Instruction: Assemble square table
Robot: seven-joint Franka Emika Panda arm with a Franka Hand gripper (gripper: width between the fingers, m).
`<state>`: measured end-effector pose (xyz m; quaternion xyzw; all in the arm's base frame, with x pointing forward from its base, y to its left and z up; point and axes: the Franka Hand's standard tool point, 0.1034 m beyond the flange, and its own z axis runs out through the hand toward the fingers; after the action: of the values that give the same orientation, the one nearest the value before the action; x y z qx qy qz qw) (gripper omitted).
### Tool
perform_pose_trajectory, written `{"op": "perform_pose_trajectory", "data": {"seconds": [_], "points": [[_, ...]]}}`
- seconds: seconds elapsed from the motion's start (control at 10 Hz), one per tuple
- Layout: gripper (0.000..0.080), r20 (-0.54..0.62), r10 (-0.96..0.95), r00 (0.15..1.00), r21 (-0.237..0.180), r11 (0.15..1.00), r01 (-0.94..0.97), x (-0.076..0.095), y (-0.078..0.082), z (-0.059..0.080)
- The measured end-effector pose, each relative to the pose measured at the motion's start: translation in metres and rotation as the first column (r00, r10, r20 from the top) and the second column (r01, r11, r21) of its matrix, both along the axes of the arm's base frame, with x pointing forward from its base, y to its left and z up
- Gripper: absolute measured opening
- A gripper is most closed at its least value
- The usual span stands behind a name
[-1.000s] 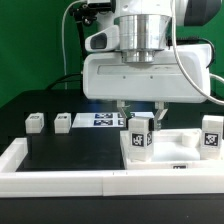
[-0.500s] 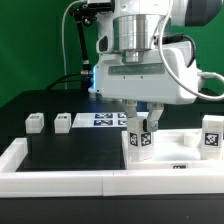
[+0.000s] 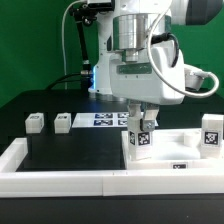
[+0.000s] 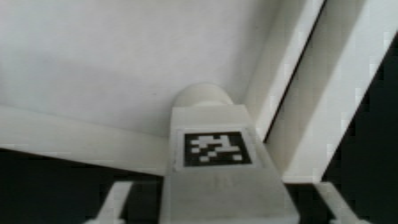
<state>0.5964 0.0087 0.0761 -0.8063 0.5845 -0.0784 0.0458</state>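
A white leg (image 3: 141, 137) with a black-and-white tag stands upright near the corner of the square table top (image 3: 176, 150) that is closest to the exterior view's left. My gripper (image 3: 143, 119) comes straight down over the leg and is shut on its upper part. In the wrist view the tagged leg (image 4: 217, 150) fills the middle between my fingers (image 4: 125, 198), with the white top (image 4: 107, 60) beneath it; my gripper (image 4: 228, 192) straddles it. Another leg (image 3: 211, 135) stands at the exterior view's right. Two more legs (image 3: 36, 122) (image 3: 62, 121) lie on the black surface at the left.
The marker board (image 3: 104, 120) lies behind the held leg. White rim bars (image 3: 60, 181) edge the black surface along the front and left. The arm's broad white hand (image 3: 140, 80) hangs over the middle of the scene.
My wrist has turned about its vertical axis, and the held leg has turned with it. The gripper stays over the same corner of the top.
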Motion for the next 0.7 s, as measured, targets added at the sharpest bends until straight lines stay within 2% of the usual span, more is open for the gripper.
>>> {"op": "perform_pose_trajectory", "data": {"seconds": [0.1, 0.2, 0.3, 0.4, 0.5, 0.7], "points": [[0.0297, -0.001, 0.033, 0.999, -0.006, 0.999, -0.033, -0.0002, 0.0003, -0.0002], [0.0513, -0.001, 0.034, 0.999, -0.006, 0.999, -0.034, -0.0002, 0.0005, -0.0003], [0.0606, -0.012, 0.097, 0.995, -0.014, 0.995, -0.097, -0.0016, 0.0001, -0.001], [0.0606, -0.019, 0.226, 0.974, -0.037, 0.973, -0.227, -0.0017, -0.0002, -0.0011], [0.064, -0.028, 0.354, 0.935, -0.059, 0.933, -0.355, -0.0017, -0.002, -0.0011], [0.0647, -0.048, 0.538, 0.841, -0.089, 0.837, -0.54, -0.0016, -0.0037, -0.0011]]}}
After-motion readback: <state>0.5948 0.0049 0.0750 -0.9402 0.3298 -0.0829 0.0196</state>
